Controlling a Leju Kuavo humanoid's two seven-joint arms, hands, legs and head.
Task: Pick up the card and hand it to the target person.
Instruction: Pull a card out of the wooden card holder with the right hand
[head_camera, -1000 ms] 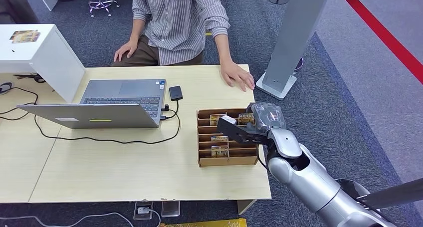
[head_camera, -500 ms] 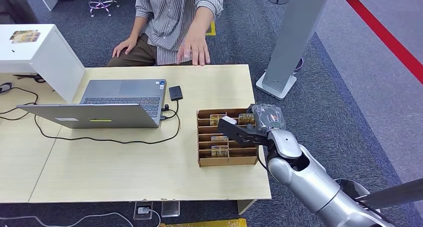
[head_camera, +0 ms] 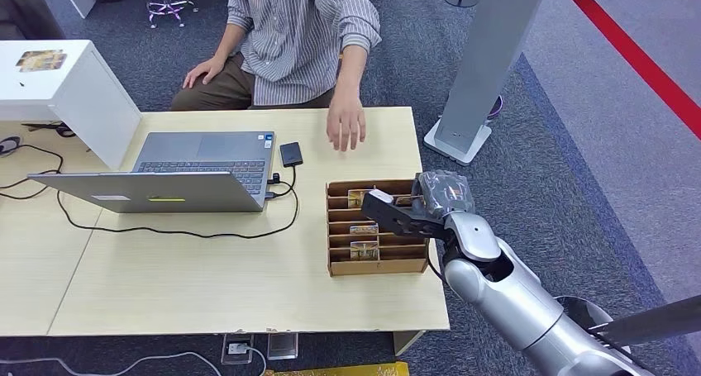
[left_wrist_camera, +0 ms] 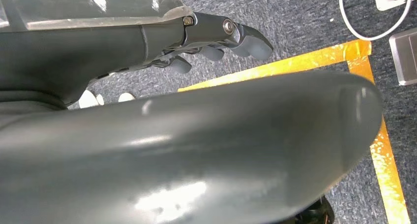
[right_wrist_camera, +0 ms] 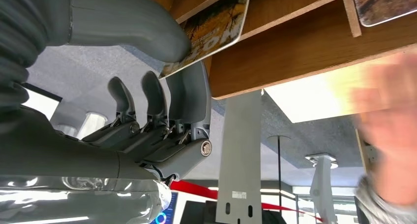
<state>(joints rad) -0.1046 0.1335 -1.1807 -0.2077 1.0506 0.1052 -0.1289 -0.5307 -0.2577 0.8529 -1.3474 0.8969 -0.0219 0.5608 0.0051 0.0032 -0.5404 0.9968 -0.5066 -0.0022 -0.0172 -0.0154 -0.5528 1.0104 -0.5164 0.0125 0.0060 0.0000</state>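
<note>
The person's hand (head_camera: 345,121) is now held in the air over the far edge of the surface (head_camera: 207,277), straight across from the card box (head_camera: 376,227); 1 second ago it was resting further toward the robot's right, and half a second ago it was lifted in front of the striped shirt. The right hand (head_camera: 409,211) has barely moved over the box in that time, edging slightly across its back rows. My reading is that the receiver is settling within reach, so the handover spot is becoming clear while the pick itself is not yet finished.

In the right wrist view the right hand (right_wrist_camera: 162,81) is pinching a card (right_wrist_camera: 216,27) between its thick thumb and darker fingers (right_wrist_camera: 194,101), the card still touching the wooden divider of the box, so it is gripped but not lifted free. The card is looking thin and flat, with rounded corners and a dark yellow-brown printed picture. Other cards are standing in neighbouring slots, and 1 is showing at the edge of that view.

The left hand (left_wrist_camera: 216,42) is hanging beside the body above the carpet, fingers curled loosely and apart with nothing in them.

A laptop (head_camera: 178,173) is sitting open on the surface, well apart from the box
</note>
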